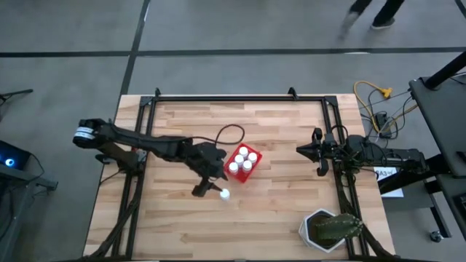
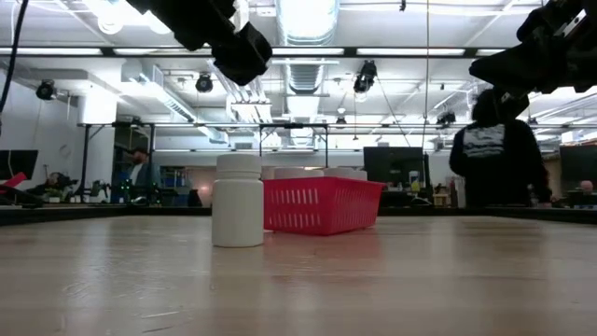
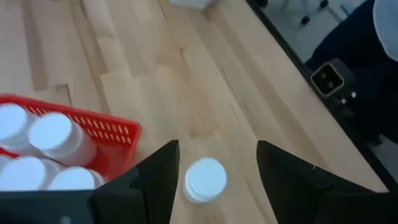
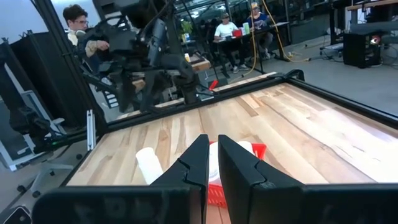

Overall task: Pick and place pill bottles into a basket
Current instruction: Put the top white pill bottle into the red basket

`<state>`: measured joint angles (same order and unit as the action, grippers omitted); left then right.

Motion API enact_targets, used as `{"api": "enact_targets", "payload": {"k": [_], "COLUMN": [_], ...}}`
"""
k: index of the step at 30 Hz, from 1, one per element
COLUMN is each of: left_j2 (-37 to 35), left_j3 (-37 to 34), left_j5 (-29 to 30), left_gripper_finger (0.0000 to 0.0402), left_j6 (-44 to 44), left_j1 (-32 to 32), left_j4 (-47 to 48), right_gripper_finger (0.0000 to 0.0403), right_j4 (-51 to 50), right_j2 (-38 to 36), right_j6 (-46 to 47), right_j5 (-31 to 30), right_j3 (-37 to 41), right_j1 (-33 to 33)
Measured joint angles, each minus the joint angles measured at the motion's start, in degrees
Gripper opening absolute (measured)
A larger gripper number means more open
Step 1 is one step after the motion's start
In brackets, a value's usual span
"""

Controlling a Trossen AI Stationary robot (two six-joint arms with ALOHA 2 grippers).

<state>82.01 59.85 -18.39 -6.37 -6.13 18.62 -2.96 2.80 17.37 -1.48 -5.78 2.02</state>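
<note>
Your left end effector (image 3: 214, 180) hangs half open over the last small white plastic pill bottle (image 3: 205, 180), upright on the wooden desk (image 3: 186, 81) beside the bright red plastic basket (image 3: 118, 132). It looks light, rigid and slippery; grip its body below the cap.

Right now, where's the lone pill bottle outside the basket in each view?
High: lone pill bottle on the wood just below the red basket, by the left gripper.
Low: left of centre, upright, in front of the basket.
Left wrist: between the open fingers.
Right wrist: left of the shut fingers.
Shared landmark: the basket.
</note>
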Motion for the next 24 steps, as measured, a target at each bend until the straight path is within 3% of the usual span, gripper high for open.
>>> {"api": "enact_targets", "payload": {"k": [17,24], "left_j2": [4.47,4.32], "left_j3": [-0.05,0.03], "left_j5": [1.05,13.2], "left_gripper_finger": [0.0196,0.0196], "left_j6": [0.06,-0.37], "left_j1": [-1.19,-0.6], "left_j4": [0.45,0.43], "right_gripper_finger": [0.0027,0.0027], "right_j4": [-0.22,-0.2], "right_j2": [0.33,0.35], "right_j6": [0.22,0.17], "right_j5": [0.0,0.02], "right_j3": [0.0,0.0], "right_j1": [0.0,0.0]}}
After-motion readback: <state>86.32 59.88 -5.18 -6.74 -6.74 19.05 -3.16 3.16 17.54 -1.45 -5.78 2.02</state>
